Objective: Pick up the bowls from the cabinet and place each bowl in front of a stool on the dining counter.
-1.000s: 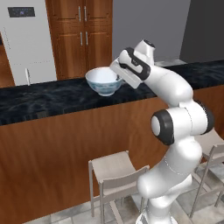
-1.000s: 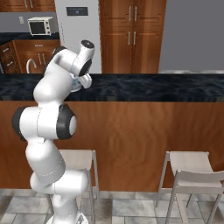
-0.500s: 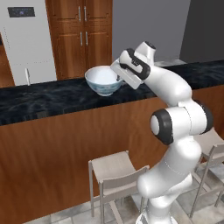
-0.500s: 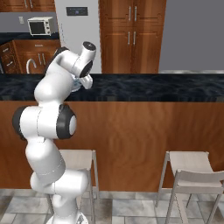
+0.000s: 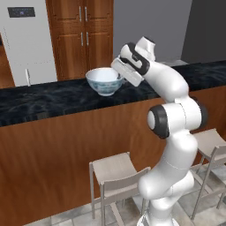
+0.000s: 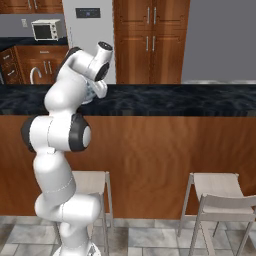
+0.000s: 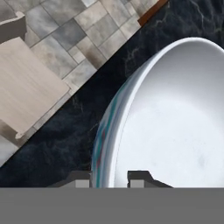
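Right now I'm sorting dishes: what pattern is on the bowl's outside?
Bowl: white with blue painted bands, clearest in the hand view.

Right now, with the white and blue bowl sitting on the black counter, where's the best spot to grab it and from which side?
Grip the rim of the bowl, one finger inside and one outside, coming from above on the stool side. It sits upright and open on the counter, wide across with a thin wall. The gripper is open around that rim this way.
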You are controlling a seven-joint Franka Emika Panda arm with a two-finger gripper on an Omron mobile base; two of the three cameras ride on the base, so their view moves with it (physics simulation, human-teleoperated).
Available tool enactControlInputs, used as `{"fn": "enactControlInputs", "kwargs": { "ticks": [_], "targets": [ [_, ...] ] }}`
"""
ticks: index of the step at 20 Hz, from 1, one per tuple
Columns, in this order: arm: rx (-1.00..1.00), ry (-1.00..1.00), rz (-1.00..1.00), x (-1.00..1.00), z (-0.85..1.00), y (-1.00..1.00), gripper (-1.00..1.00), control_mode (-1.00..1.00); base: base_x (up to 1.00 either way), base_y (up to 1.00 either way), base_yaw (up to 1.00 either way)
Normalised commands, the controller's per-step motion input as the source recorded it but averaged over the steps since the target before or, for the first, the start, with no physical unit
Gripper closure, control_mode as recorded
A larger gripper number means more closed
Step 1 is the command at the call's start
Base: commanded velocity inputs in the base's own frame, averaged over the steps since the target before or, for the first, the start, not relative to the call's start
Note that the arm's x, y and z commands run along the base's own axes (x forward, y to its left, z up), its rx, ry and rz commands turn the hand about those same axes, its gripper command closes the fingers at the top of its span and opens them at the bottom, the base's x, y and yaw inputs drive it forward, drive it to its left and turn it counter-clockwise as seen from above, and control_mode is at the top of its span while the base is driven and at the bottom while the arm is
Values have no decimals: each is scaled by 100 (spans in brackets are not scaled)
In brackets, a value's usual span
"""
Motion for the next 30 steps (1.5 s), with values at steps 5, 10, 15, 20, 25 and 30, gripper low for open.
{"fn": "enactControlInputs", "kwargs": {
  "ticks": [5,10,15,20,25,30],
  "targets": [
    [3,-3,0,0,-4,0,-100,-100,0,0,0],
    [7,-7,0,0,-10,0,-100,-100,0,0,0],
    [7,-6,0,0,-11,0,-100,-100,0,0,0],
    [2,-3,0,0,-1,0,-100,-100,0,0,0],
    [-9,0,0,0,36,0,-100,-100,0,0,0],
    [-11,0,0,-42,55,0,-100,-100,0,0,0]
  ]
}}
